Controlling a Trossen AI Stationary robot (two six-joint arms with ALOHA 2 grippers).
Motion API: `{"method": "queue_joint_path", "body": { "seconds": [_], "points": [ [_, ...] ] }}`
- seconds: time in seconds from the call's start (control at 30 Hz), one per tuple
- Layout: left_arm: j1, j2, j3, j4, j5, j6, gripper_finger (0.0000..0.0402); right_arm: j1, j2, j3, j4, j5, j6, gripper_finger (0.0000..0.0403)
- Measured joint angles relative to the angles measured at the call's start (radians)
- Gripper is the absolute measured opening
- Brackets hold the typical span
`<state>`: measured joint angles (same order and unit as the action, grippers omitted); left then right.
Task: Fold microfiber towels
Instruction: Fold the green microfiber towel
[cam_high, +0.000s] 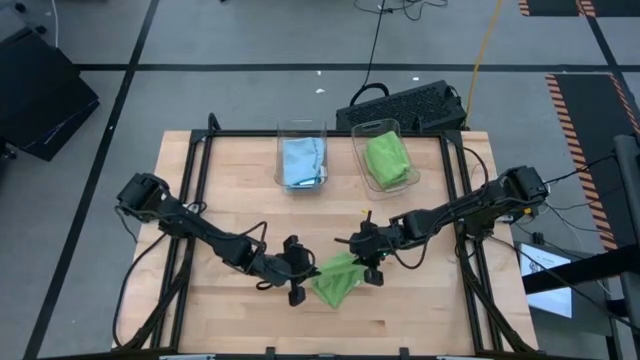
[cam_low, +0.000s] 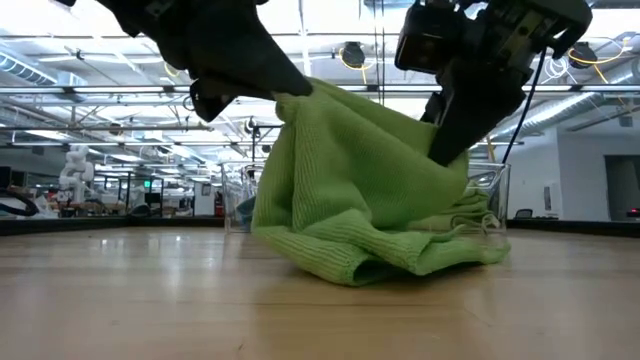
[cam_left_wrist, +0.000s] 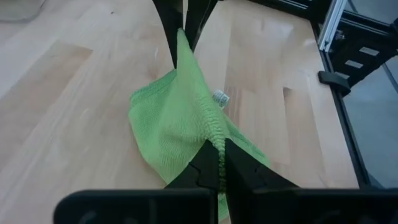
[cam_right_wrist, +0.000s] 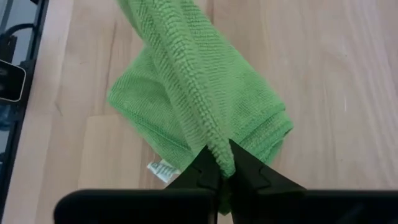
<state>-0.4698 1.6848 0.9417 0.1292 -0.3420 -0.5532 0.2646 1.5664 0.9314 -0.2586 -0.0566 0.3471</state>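
High view: table (cam_high: 240, 170) of light wood. Green towel (cam_high: 337, 280) lies crumpled near the near edge, roughly centre. Left gripper (cam_high: 298, 277) at the towel's left side, right gripper (cam_high: 366, 262) at its upper right; both arms reach in low from the table's sides. At the far edge, two clear bins: left bin (cam_high: 302, 130) holds a blue towel (cam_high: 303, 162), right bin (cam_high: 372, 130) holds another green cloth (cam_high: 386, 158). A dark case (cam_high: 405, 105) sits just beyond the table.

Low view: green towel (cam_low: 365, 195) lifted at two corners, its bulk sagging in folds onto the wood. Left gripper (cam_low: 285, 90) pinches the upper left corner; right gripper (cam_low: 445, 150) holds the right edge.

Left wrist view: left gripper (cam_left_wrist: 217, 162) jaws closed on a stitched edge of the towel (cam_left_wrist: 177, 118). Across the cloth, the right gripper (cam_left_wrist: 182, 40) clamps the opposite corner. White label (cam_left_wrist: 221, 97) shows by the hem.

Right wrist view: right gripper (cam_right_wrist: 222, 165) jaws closed on the towel (cam_right_wrist: 199, 93) hem; the cloth rises in a taut ridge away from it. Label (cam_right_wrist: 163, 168) lies on the wood beside the fold.
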Motion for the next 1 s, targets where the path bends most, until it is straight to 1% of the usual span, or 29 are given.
{"method": "queue_joint_path", "body": {
  "seconds": [0.07, 0.17, 0.3, 0.4, 0.5, 0.63, 0.77, 0.87, 1.0],
  "points": [
    [-0.001, 0.0, 0.0, 0.003, 0.0, -0.001, 0.0012, 0.0, 0.0, 0.0, -0.001, 0.0, 0.002, 0.0011],
    [-0.001, 0.0, 0.0, 0.019, 0.007, -0.011, 0.0029, -0.001, 0.0, 0.0, -0.014, 0.002, 0.006, 0.0016],
    [-0.006, -0.002, 0.0, 0.098, 0.037, -0.006, 0.0066, -0.003, 0.003, -0.006, -0.052, 0.008, 0.002, 0.0022],
    [-0.005, 0.002, 0.0, 0.134, 0.037, -0.011, 0.0096, -0.004, 0.002, -0.004, -0.062, 0.009, -0.035, 0.003],
    [-0.005, 0.022, 0.0, 0.132, 0.027, -0.036, 0.0122, -0.001, 0.002, -0.004, -0.071, 0.004, -0.09, 0.0046],
    [0.007, 0.061, 0.0, 0.137, 0.012, -0.128, 0.0144, 0.013, 0.002, -0.003, -0.066, 0.003, -0.144, 0.0081],
    [0.028, 0.093, 0.0, 0.189, 0.005, -0.224, 0.0147, 0.026, 0.002, -0.003, -0.064, -0.007, -0.15, 0.0127],
    [0.043, 0.111, 0.0, 0.275, 0.004, -0.266, 0.0137, 0.025, -0.007, -0.003, -0.076, -0.083, -0.135, 0.016],
    [0.064, 0.149, 0.001, 0.418, 0.003, -0.292, 0.0116, 0.025, -0.022, -0.001, -0.098, -0.217, -0.089, 0.0197]
  ]
}}
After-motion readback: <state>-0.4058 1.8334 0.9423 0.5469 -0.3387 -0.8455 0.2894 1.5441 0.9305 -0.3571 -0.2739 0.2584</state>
